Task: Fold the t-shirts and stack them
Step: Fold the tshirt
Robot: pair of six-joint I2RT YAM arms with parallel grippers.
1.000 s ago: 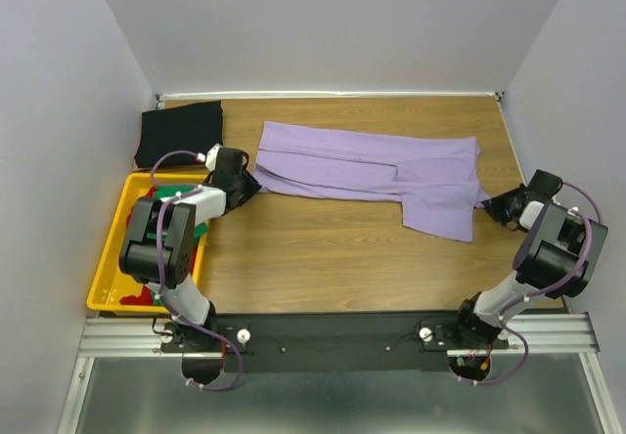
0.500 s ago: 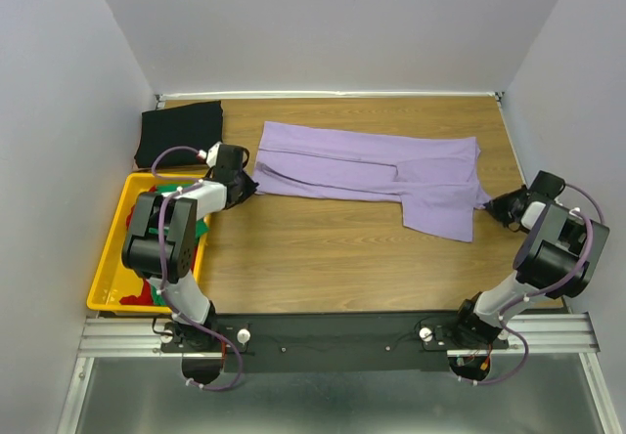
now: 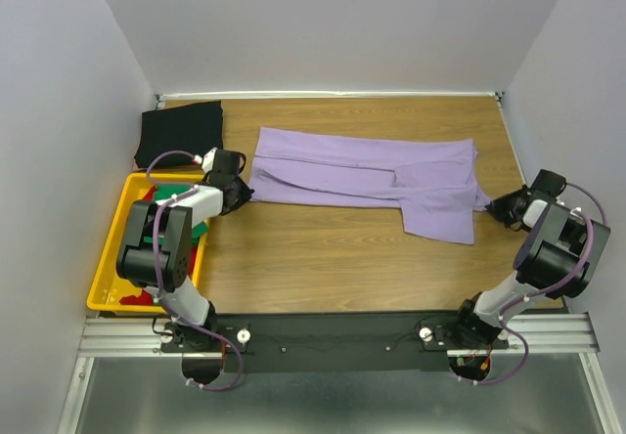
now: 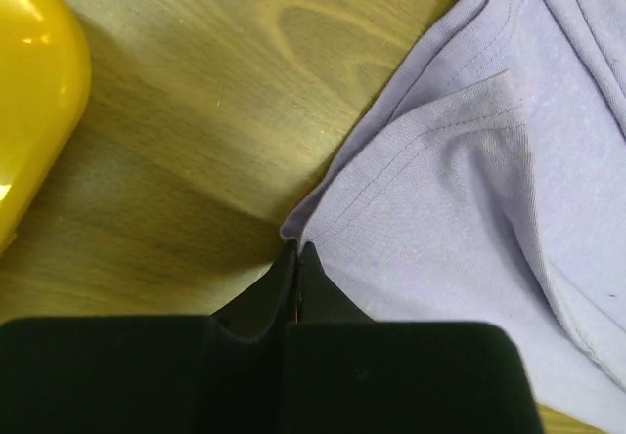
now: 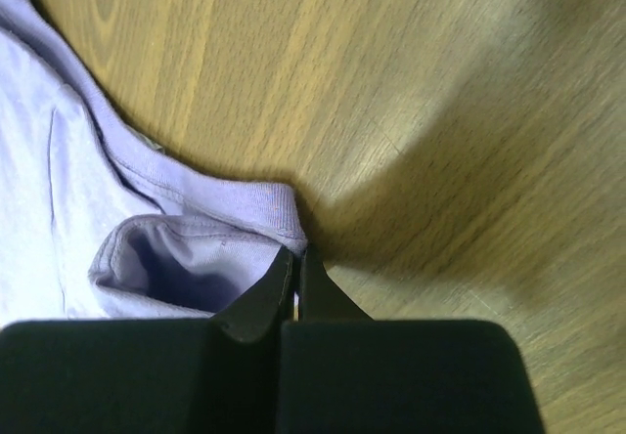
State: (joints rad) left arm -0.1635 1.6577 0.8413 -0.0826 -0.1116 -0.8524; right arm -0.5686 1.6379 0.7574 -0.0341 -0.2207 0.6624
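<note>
The lavender t-shirt [image 3: 362, 172] lies folded lengthwise across the middle of the table. My left gripper [image 3: 245, 192] is shut on its left corner [image 4: 298, 234]. My right gripper [image 3: 492, 206] is shut on its right edge at the collar [image 5: 284, 209]. A folded black t-shirt [image 3: 179, 133] lies at the back left. The green t-shirt [image 3: 178, 195] and the red t-shirt [image 3: 147, 295] lie in the yellow crate [image 3: 106, 280], partly hidden by my left arm.
The yellow crate's corner [image 4: 29, 111] is close to my left gripper. Grey walls enclose the table on three sides. Bare wood [image 3: 333, 258] lies in front of the lavender shirt.
Both grippers have moved slightly outward, and the lavender shirt is drawn tauter and a little to the left. The left corner sits closer to the crate.
</note>
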